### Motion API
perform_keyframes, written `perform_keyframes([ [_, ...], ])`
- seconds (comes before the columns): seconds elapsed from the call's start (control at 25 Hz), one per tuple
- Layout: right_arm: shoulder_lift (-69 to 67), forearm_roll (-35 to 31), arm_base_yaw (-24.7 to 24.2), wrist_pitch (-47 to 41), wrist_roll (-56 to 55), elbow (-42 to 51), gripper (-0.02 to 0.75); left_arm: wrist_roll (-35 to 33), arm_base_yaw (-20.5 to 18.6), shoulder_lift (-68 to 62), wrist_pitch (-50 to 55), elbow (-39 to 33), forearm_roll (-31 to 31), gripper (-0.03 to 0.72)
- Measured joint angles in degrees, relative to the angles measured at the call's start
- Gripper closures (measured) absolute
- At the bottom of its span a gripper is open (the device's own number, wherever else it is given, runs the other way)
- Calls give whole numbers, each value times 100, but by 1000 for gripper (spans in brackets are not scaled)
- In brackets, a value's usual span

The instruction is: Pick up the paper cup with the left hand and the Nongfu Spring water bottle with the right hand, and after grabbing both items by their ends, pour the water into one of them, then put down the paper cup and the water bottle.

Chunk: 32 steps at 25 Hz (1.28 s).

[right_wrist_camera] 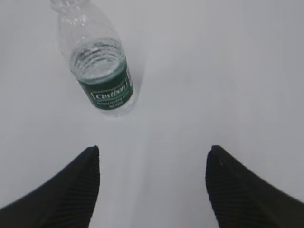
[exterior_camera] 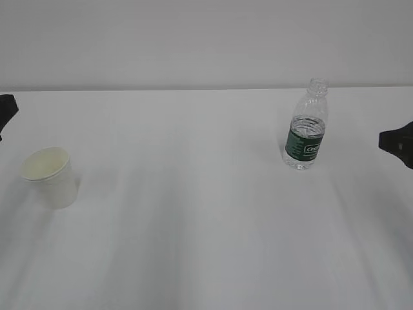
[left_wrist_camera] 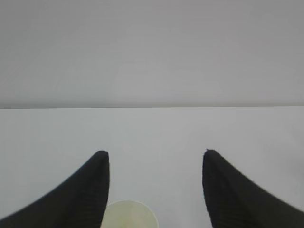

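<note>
The white paper cup (exterior_camera: 50, 176) stands upright on the table at the left; its cream rim (left_wrist_camera: 129, 214) peeks in at the bottom of the left wrist view, beside my left finger. My left gripper (left_wrist_camera: 156, 156) is open and empty, only a black tip (exterior_camera: 6, 110) of it showing at the left edge. The uncapped water bottle (exterior_camera: 306, 126) stands upright at the right, with water in its lower part. In the right wrist view the bottle (right_wrist_camera: 97, 66) is ahead and to the left of my open, empty right gripper (right_wrist_camera: 154, 152), whose tip (exterior_camera: 399, 142) shows at the right edge.
The white table (exterior_camera: 193, 232) runs back to a plain pale wall (exterior_camera: 193, 39). The cup and the bottle stand far apart, with bare tabletop between them.
</note>
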<state>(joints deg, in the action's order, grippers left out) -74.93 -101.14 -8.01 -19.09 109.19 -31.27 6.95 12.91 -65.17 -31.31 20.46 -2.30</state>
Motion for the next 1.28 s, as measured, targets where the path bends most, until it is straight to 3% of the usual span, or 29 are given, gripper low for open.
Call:
perform_keyframes([
  [0.36, 0, -12, -443, -98, -105, 290, 216, 0, 0, -24, -10, 0, 0, 246],
  [1.28, 0, -12, -456, -553, -366, 854, 217, 0, 0, -104, -44, 0, 0, 246],
])
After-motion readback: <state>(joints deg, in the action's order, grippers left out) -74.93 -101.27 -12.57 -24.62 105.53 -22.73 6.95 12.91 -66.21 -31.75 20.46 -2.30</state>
